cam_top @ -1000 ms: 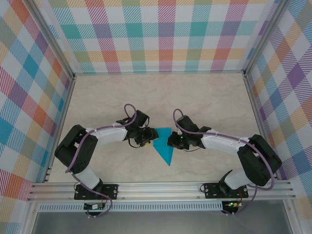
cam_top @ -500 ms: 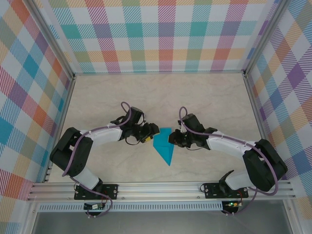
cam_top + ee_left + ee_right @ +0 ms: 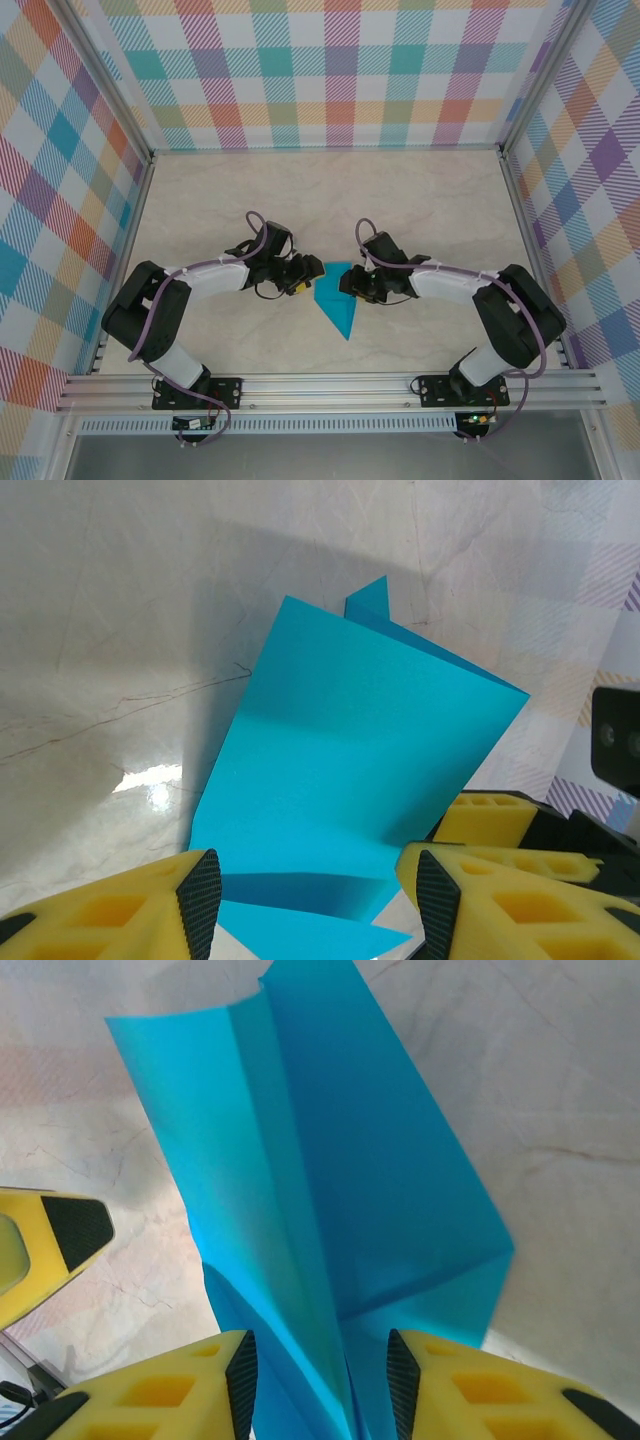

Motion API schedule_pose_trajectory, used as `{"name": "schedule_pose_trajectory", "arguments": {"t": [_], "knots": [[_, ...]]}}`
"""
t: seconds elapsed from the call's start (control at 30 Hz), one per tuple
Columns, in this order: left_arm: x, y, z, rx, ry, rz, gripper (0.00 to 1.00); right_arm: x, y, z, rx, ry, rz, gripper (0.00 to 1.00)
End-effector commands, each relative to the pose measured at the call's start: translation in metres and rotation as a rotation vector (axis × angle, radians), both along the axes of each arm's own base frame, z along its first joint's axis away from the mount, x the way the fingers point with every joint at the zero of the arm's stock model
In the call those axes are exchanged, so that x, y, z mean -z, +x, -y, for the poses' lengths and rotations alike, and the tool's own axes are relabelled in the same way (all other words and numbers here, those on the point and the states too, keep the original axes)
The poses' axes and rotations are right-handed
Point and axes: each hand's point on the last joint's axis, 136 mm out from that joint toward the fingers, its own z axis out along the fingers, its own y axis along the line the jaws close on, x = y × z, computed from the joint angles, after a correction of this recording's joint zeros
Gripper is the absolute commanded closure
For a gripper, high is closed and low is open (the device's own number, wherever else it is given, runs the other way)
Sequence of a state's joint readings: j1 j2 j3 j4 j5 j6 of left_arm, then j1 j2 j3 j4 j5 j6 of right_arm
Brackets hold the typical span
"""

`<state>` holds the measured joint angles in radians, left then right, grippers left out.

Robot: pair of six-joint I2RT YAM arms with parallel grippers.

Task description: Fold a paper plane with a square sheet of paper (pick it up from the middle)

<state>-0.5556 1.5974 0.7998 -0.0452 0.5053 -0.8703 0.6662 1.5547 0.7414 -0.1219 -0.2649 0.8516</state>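
Lying on worktop (image 3: 430, 210): paper (image 3: 336, 300), thin smooth teal, creased to a pointed wedge.
Worktop: pale, marbled, glossy.
Left pincer (image 3: 310, 885): spread, straddling paper's edge.
Right pincer (image 3: 315, 1370): spread around raised fold.

Pale marbled table (image 3: 430, 200), creased pointed teal paper (image 3: 338, 302) on its near middle.

Overhead: bright, even, sharp; faint soft-edged shadows on the table (image 3: 420, 200).
Left wrist: broad dark shadow over table; white glare patch beside the teal paper (image 3: 350, 750).
Right wrist: softer light; paper darker along its crease.
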Motion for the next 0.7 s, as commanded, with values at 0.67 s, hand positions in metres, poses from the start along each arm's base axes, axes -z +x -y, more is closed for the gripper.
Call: {"name": "schedule_pose_trajectory", "arguments": {"t": [0.67], "knots": [[-0.011, 0.003, -0.012, 0.007, -0.029, 0.025, 0.43, -0.032, 0.012, -0.03, -0.111, 0.188, 0.068, 0.94]]}}
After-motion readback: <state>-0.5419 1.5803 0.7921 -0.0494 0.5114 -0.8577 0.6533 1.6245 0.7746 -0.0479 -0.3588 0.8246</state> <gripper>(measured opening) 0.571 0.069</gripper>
